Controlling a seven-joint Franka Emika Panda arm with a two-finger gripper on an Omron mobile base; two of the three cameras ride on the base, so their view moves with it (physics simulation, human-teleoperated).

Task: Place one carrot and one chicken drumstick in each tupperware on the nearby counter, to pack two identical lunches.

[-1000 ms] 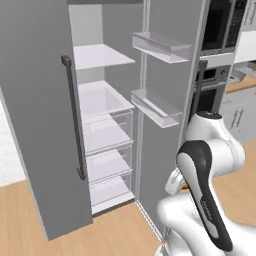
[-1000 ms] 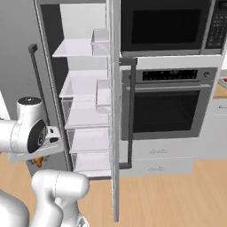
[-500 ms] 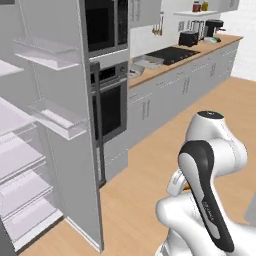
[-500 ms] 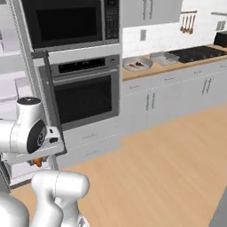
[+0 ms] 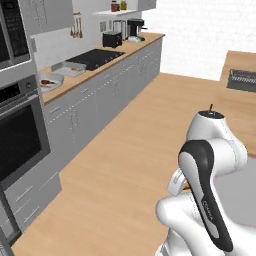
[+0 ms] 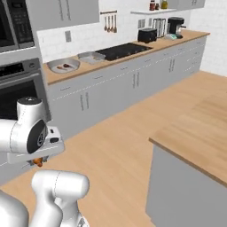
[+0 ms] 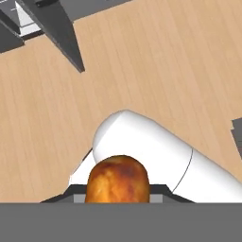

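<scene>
- Your gripper (image 7: pixel 118 201) is clamped on a browned chicken drumstick (image 7: pixel 117 179), carried above the wooden floor (image 7: pixel 156 61).
- The wide tupperware (image 6: pixel 64 66) sits on the far counter (image 6: pixel 133 49), left of the smaller tupperware (image 6: pixel 91 56) and the black stovetop (image 6: pixel 123 50).

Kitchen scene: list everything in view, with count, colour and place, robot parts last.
tupperware: two, grey, on the counter left of the stovetop; the wide one holds small items
counter: one, light wood, along the back wall
stovetop: one, black, set in the counter
toaster: one, black, right of the stovetop
coffee maker: one, black, far end of the counter
oven: one, black and steel, left wall
island: one, wood top, right foreground
chicken drumstick: one, browned, in the end effector
</scene>
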